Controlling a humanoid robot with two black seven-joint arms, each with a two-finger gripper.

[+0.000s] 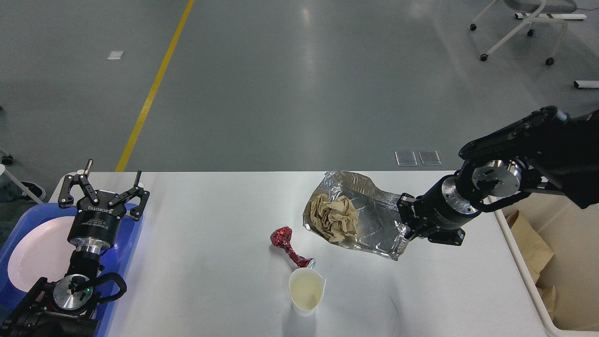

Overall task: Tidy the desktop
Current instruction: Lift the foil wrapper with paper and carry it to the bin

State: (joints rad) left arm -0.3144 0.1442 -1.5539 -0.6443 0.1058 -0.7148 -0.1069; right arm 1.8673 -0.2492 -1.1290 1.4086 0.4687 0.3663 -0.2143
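At the bottom centre of the frame we see a white paper cup [306, 291] standing upright on the desktop [210, 262], the wide white tabletop that fills the lower half of the picture. Just above the cup, touching its rim or very nearly so, lies a twisted red foil wrapper [286, 244].

At the lower left our left gripper [104, 186] points up the frame with its fingers spread apart and nothing between them. It sits over a blue tray [122, 243] that holds a white plate [35, 250].

Right of centre, our right gripper [406, 223] reaches in from the right edge and pinches the right end of a crumpled sheet of silver foil [374, 220]. A wad of brown paper [334, 216] rests in the left part of the foil. A shadow lies on the desktop under the foil.

At the right edge, beside the desktop, stands a cream bin [529, 285] with brown paper scraps inside.

Beyond the far edge of the desktop, grey floor stretches to the top of the frame, with a yellow line [154, 86] at the upper left and a white chair base [519, 28] at the upper right.
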